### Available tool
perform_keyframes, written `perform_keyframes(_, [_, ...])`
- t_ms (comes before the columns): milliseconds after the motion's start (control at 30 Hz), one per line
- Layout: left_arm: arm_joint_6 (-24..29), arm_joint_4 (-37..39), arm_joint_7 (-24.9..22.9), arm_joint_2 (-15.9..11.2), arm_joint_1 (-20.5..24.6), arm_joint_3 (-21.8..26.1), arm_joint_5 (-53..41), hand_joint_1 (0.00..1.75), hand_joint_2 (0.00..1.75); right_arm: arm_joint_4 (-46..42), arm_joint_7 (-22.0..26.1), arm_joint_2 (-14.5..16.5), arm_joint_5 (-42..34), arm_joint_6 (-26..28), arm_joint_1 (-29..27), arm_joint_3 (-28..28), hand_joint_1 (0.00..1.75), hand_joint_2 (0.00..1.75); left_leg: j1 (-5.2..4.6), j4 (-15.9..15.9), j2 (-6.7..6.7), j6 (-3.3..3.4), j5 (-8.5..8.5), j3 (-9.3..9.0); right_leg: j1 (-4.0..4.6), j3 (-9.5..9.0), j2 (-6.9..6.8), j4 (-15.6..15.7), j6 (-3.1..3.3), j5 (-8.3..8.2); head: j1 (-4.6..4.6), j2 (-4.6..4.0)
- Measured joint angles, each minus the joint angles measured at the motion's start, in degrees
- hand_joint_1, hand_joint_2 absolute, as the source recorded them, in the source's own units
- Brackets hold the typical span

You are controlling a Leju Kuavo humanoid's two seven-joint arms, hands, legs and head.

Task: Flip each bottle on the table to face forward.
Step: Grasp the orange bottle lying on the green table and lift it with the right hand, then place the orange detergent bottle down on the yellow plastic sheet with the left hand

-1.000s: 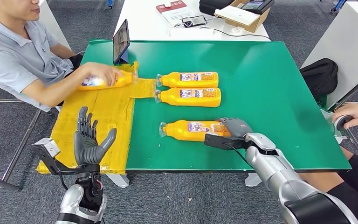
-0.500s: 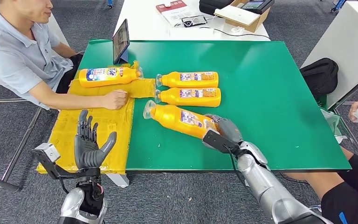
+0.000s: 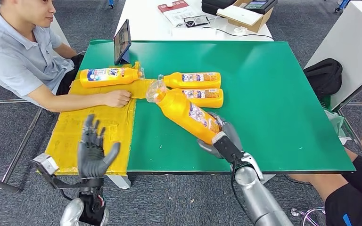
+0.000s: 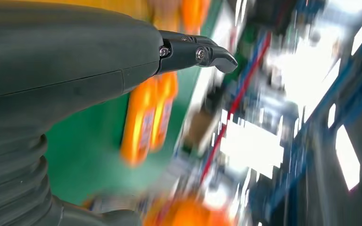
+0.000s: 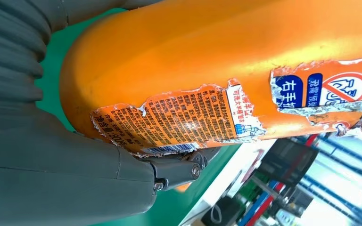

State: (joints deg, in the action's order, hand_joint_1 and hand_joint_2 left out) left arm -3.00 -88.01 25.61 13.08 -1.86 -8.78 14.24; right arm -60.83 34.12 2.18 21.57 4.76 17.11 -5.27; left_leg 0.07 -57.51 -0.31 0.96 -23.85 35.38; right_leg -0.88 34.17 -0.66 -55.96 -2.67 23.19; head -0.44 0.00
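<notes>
right hand [image 3: 222, 136] clamped around the base of an orange bottle [image 3: 185, 113], which is lifted off the green surface [image 3: 273, 94] and tilted, clear cap end raised toward the two bottles [image 3: 195, 88] lying side by side behind it. its torn label [image 5: 184, 117] faces the wrist camera. a fourth bottle [image 3: 108, 76] lies on the yellow sheet [image 3: 99, 125], near a seated person's hand [image 3: 117, 98]. left hand [image 3: 92, 149] raised off the surface's near-left corner, fingers apart, holding nothing.
</notes>
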Motion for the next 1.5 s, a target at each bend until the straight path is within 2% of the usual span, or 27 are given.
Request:
perform_keyframes(100, [-6.17,0.01,-0.97,-0.51,-0.80,-2.53,0.18,0.00,1.75,-1.47,0.28,1.11,1.62,-0.55,-1.40,-0.85,1.75,1.75,0.00,0.01,0.01,-0.01,-0.01,0.01,0.00,0.01,0.00,0.00,0.01,0.01,0.01,0.00])
perform_keyframes(233, [-12.15,0.89,-8.86,-1.08,-0.82,-4.91,6.01,0.00,1.75,-2.48,1.13,2.71,2.89,-0.54,-2.65,-3.37,1.75,1.75,0.00,0.01,0.03,-0.01,0.00,0.00,0.00,0.02,0.01,0.00,0.01,0.01,0.02,0.00])
perform_keyframes(300, [-13.43,1.72,-10.24,-1.26,-0.69,-5.79,8.01,0.00,1.75,-2.83,1.36,3.58,3.17,-0.51,-3.15,-4.87,1.75,1.75,0.00,0.01,0.07,-0.01,0.00,0.00,0.00,0.03,0.03,0.00,0.02,0.01,0.01,0.00])
perform_keyframes(533, [-5.74,2.86,-6.20,-0.24,1.49,-6.55,5.16,0.00,1.75,-3.03,1.96,6.90,3.42,0.25,-4.95,-10.85,1.75,1.75,0.02,0.01,0.05,-0.01,0.01,0.00,0.02,0.04,0.03,-0.01,0.02,0.01,0.02,0.00])
perform_keyframes(667, [-4.03,2.87,-6.46,0.43,2.38,-6.86,6.98,0.00,1.75,-3.01,1.94,8.15,2.80,1.81,-5.40,-13.33,1.75,1.75,0.01,0.01,0.08,-0.01,0.00,0.01,0.01,0.05,0.04,0.00,0.02,0.01,0.02,0.00])
perform_keyframes(867, [2.76,1.70,-3.03,1.53,2.44,-6.84,8.50,0.00,1.75,-2.29,0.83,9.74,-0.09,2.50,-5.49,-16.41,1.75,1.75,0.01,0.01,0.07,-0.01,0.00,0.01,0.01,0.05,0.04,0.00,0.02,0.01,0.02,0.00])
perform_keyframes(933, [3.17,0.93,-3.16,1.64,2.20,-6.80,9.89,0.00,1.75,-1.95,0.80,10.04,-0.94,2.83,-5.51,-17.19,1.75,1.75,0.01,0.01,0.08,-0.01,0.00,0.01,0.01,0.06,0.04,0.00,0.02,0.01,0.02,0.00])
perform_keyframes(1167, [-4.80,-0.88,-5.37,1.51,1.03,-7.18,15.18,0.00,1.75,-1.25,1.17,10.19,-3.34,2.91,-5.86,-18.47,1.75,1.75,0.01,0.01,0.08,-0.01,0.00,0.02,0.00,0.08,0.04,0.00,0.02,0.01,0.02,0.00])
perform_keyframes(1400, [-12.11,-1.43,-4.63,0.22,0.96,-8.91,12.73,0.00,1.75,-1.11,1.07,10.17,-5.71,-0.54,-6.61,-18.45,1.75,1.75,0.01,0.01,0.08,-0.01,0.00,0.03,0.01,0.08,0.04,0.00,0.02,0.01,0.02,0.00])
perform_keyframes(1500, [-13.50,-1.43,-3.76,-0.56,0.95,-9.57,10.01,0.00,1.75,-1.11,0.69,10.17,-6.99,-2.22,-6.76,-18.22,1.75,1.75,0.01,0.01,0.07,-0.01,0.00,0.03,0.01,0.08,0.04,0.00,0.02,0.01,0.02,0.00])
